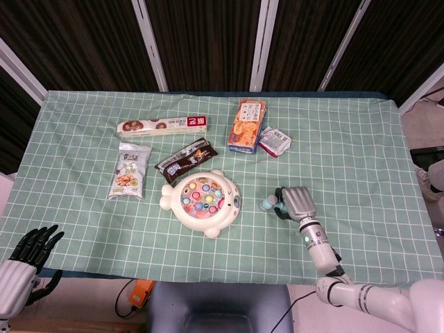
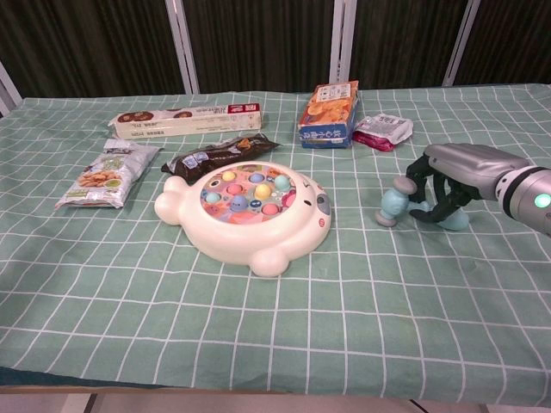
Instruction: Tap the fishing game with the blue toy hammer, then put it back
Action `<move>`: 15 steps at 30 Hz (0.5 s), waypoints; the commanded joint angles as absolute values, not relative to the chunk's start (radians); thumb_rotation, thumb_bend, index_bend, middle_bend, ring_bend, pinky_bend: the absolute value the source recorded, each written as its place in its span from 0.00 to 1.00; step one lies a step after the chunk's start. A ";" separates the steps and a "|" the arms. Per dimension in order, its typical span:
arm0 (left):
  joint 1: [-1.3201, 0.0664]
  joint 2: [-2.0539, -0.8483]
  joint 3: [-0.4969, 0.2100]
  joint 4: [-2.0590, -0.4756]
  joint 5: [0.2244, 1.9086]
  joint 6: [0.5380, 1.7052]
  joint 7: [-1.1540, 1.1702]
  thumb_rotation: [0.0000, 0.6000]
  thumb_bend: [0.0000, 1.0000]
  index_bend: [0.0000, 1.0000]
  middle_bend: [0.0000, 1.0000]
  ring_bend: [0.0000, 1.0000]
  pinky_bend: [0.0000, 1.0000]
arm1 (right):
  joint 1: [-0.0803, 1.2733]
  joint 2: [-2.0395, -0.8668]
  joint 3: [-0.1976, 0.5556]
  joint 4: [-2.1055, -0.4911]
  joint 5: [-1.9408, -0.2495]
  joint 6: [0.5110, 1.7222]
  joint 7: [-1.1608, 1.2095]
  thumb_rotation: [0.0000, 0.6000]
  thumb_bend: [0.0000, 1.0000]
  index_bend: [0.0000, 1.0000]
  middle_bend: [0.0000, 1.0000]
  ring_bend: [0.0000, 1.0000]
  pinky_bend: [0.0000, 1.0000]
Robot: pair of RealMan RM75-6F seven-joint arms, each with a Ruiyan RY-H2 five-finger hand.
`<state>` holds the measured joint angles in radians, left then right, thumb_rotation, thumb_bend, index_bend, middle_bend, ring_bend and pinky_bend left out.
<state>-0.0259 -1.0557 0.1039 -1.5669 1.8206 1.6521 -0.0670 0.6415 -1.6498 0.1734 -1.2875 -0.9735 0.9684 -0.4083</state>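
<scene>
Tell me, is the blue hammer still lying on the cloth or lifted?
Cannot tell. The right hand has its fingers curled around the blue toy hammer, whose head sits low by the tablecloth.

The right hand [image 2: 452, 176] covers most of the blue toy hammer's [image 2: 394, 204] handle.

Pastel toys on a green-and-white checked tablecloth [image 2: 129, 284]
The cream fishing game [image 2: 245, 215] carries multicoloured fish in pink, yellow and blue; the toy hammer [image 2: 393, 206] is pale blue with a grey face; the right hand [image 2: 452, 176] is silver with black fingers; an orange snack box [image 2: 328, 114] and red-and-white packet [image 2: 382, 131] lie behind, against dark curtains [image 2: 258, 43]
</scene>
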 commanded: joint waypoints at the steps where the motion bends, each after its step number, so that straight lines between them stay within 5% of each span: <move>1: -0.026 -1.056 0.104 -1.567 1.821 1.652 -0.067 1.00 0.39 0.00 0.01 0.02 0.09 | 0.642 -1.652 0.172 -1.285 -0.973 0.969 -0.414 1.00 0.57 0.95 0.63 0.66 0.75; 15: -0.028 -1.054 0.103 -1.566 1.819 1.651 -0.075 1.00 0.39 0.00 0.01 0.02 0.09 | 0.638 -1.697 0.167 -1.223 -1.018 0.989 -0.394 1.00 0.56 1.00 0.71 0.76 0.86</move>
